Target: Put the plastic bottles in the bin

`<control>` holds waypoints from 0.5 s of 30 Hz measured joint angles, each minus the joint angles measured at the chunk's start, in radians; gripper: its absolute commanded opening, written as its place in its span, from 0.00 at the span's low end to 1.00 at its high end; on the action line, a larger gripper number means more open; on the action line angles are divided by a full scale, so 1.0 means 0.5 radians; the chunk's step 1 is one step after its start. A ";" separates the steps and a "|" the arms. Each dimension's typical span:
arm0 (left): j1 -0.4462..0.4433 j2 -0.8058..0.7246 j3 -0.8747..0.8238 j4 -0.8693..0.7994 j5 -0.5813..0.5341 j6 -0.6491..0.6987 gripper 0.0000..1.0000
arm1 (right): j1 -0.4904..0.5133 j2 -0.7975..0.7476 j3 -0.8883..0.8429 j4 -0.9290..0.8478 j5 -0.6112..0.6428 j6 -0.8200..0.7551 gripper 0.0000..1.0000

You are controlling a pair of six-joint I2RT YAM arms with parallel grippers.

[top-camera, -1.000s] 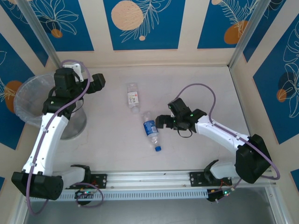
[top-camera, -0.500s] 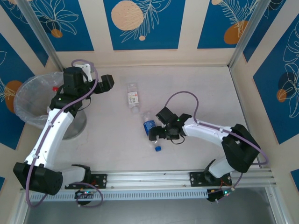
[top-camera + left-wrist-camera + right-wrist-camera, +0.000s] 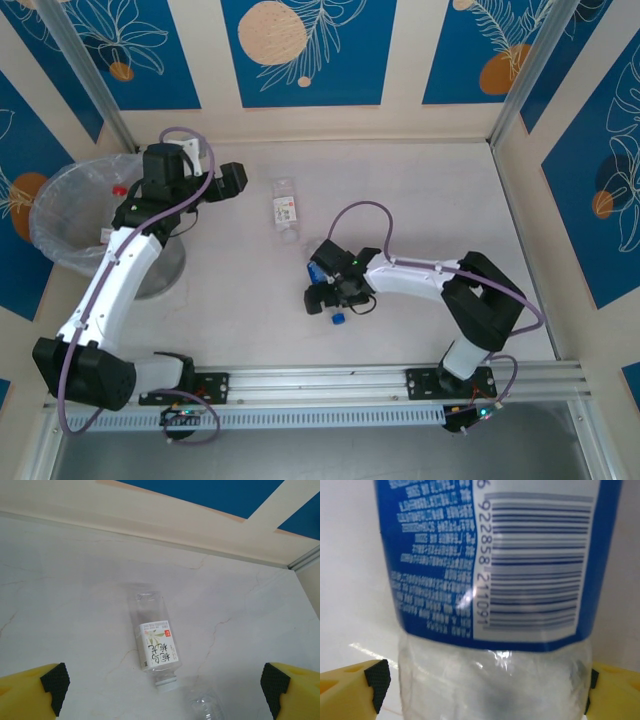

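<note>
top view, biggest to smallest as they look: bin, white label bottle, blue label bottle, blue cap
1. bin
2. white-label bottle and blue-label bottle: left unranked, since the right gripper covers much of the blue-label one
3. blue cap

A smooth, marble-patterned table (image 3: 65,570) with a faint sheen carries a clear plastic bottle (image 3: 154,636), paper-labelled, near its far edge. A second clear bottle (image 3: 495,685) has a glossy blue label (image 3: 435,555). Crinkly clear film lines the bin (image 3: 50,235).
</note>
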 measured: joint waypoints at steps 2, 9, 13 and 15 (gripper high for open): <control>-0.001 0.010 0.000 -0.004 0.000 0.000 0.99 | 0.013 0.047 0.034 -0.020 0.040 0.001 0.93; -0.002 0.042 0.000 -0.024 -0.001 0.000 0.99 | 0.051 0.163 0.151 -0.129 0.166 -0.008 0.80; -0.003 0.067 0.000 -0.030 0.001 -0.002 1.00 | 0.052 0.175 0.164 -0.146 0.202 -0.037 0.73; -0.003 0.085 0.000 -0.031 0.005 -0.003 0.99 | 0.052 0.175 0.168 -0.127 0.203 -0.056 0.69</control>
